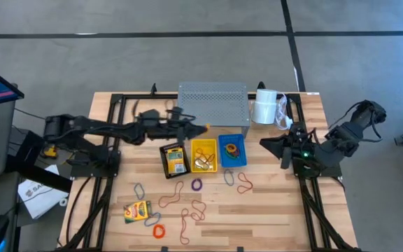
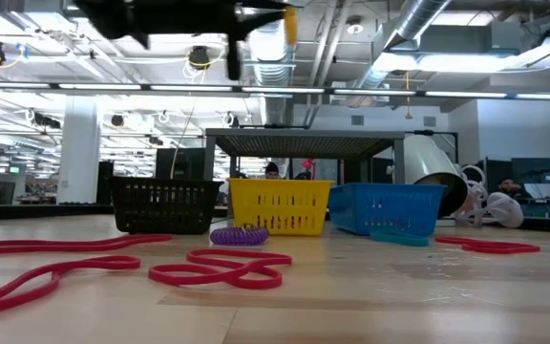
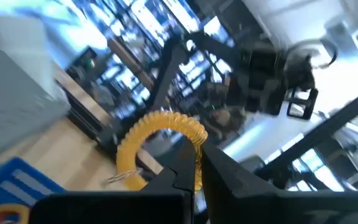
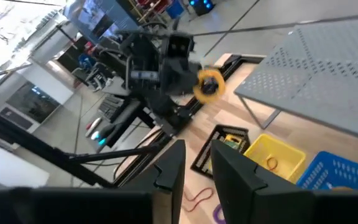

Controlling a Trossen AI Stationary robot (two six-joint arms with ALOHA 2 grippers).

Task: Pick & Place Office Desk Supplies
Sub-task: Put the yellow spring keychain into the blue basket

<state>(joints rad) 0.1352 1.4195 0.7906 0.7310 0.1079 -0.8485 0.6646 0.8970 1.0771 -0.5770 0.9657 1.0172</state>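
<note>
In front of the yellow basket (image 1: 204, 155), thin red rubber-band loops (image 2: 216, 269) lay limp and light on the surface (image 1: 271, 217), best pinched on one strand, while above it the left claw (image 3: 197, 163) pinched an orange coiled loop (image 3: 160, 132); beyond, the right claw (image 4: 197, 163) hung part-spread, empty.
</note>
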